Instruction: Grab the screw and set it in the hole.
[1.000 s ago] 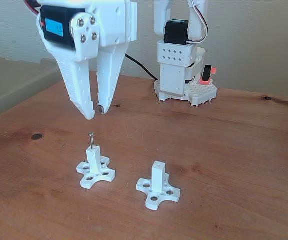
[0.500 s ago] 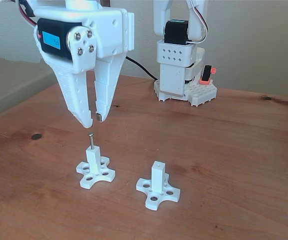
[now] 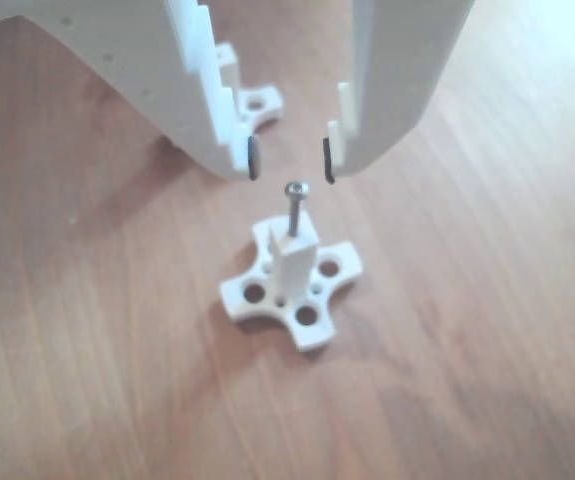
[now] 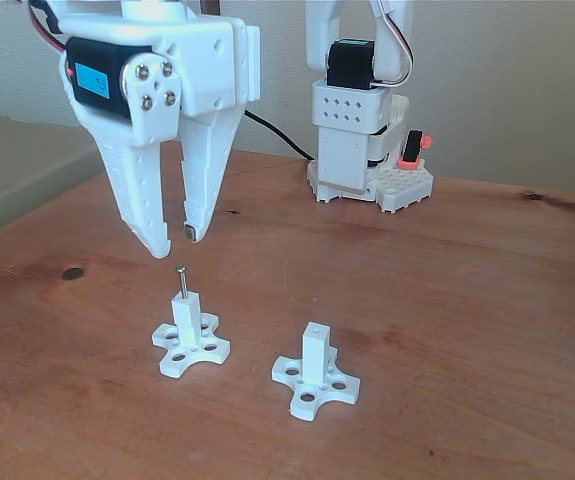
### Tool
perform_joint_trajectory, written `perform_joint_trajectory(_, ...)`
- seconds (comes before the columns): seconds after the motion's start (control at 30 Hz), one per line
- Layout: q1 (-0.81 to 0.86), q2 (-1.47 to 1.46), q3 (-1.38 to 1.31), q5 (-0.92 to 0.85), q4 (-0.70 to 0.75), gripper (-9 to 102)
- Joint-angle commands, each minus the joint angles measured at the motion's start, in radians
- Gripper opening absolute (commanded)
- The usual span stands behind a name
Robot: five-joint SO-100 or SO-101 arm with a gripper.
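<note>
The screw stands upright in the hole of the left white post in the fixed view, its shank seated in the post's end face and its round head raised clear above the post. This post rises from a cross-shaped base resting on the wooden tabletop. The end effector hangs directly above the screw, released, with its two fingers spread apart and nothing held between them. In the other view, the end effector has its dark fingertip pads on either side of the screw head, just above it and not touching. A second post with an empty hole stands to the right of the first post.
</note>
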Motion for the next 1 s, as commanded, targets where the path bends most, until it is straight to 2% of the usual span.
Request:
perform_joint_trajectory(0.0, -0.009, 0.012, -0.066, -0.005, -0.003, 8)
perform_joint_trajectory(0.97, -0.017, -0.037, -0.087, -0.005, -0.021, 9)
